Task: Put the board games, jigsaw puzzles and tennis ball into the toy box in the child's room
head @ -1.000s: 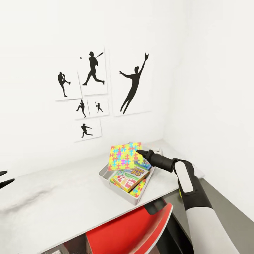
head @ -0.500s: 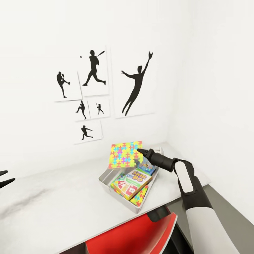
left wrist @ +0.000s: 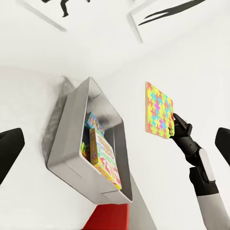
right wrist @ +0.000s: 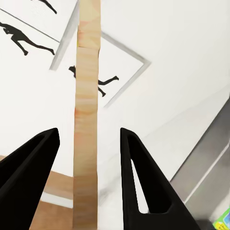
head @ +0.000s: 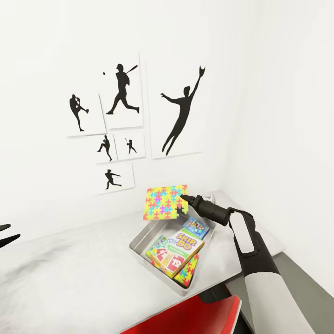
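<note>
Second puzzle held above the tray, nearly done.

The right gripper point(head: 183, 200), fingers apart in the wrist view, carried the thin multicoloured jigsaw square point(head: 164, 202) over the grey tray point(head: 139, 240), which already held the SKIP-BO box point(head: 176, 253), small blue box point(head: 195, 227) and another puzzle point(head: 187, 272); left gripper point(head: 5, 234) spread, empty.

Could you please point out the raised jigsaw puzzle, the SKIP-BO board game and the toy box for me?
raised jigsaw puzzle point(head: 164, 202), head view, middle of its patterned face.
SKIP-BO board game point(head: 176, 253), head view, centre of its printed lid.
toy box point(head: 144, 234), head view, bare inner wall near its left rim.
</note>
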{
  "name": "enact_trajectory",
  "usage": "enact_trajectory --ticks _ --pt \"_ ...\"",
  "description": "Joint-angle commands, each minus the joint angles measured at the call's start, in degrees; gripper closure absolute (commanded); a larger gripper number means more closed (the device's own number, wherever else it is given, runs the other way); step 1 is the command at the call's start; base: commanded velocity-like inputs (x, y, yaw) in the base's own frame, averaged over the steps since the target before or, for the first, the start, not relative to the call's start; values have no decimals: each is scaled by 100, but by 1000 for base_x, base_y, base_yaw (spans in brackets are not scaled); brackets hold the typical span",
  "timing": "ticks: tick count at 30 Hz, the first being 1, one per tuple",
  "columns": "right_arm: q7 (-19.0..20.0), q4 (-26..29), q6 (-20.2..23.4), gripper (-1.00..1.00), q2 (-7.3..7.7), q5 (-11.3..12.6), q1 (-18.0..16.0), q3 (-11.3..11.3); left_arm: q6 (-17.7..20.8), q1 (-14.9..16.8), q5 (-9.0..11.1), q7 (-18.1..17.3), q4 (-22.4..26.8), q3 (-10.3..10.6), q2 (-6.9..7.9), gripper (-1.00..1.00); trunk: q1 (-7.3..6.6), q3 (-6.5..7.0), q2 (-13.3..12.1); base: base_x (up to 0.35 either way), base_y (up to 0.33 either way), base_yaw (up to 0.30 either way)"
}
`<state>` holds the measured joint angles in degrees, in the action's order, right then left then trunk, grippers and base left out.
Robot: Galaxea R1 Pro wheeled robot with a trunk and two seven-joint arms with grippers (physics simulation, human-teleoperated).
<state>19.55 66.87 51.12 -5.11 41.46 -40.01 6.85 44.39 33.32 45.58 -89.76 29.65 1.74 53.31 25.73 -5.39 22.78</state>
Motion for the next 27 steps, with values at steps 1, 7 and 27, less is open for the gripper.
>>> enact_trajectory --ticks 1,7,27 --pt "40 1 35 100 -7 -33 -7 22 61 7 12 -24 -3 19 4 -100 5 -13 13 64 33 0" --pt "40 1 38 100 -2 -34 -7 17 61 7 12 -24 -3 18 4 -100 5 -13 13 27 14 0" --pt "-262 -464 104 100 20 -98 -101 -13 61 7 12 -24 158 19 -99 -100 5 -13 13 1 0 0"
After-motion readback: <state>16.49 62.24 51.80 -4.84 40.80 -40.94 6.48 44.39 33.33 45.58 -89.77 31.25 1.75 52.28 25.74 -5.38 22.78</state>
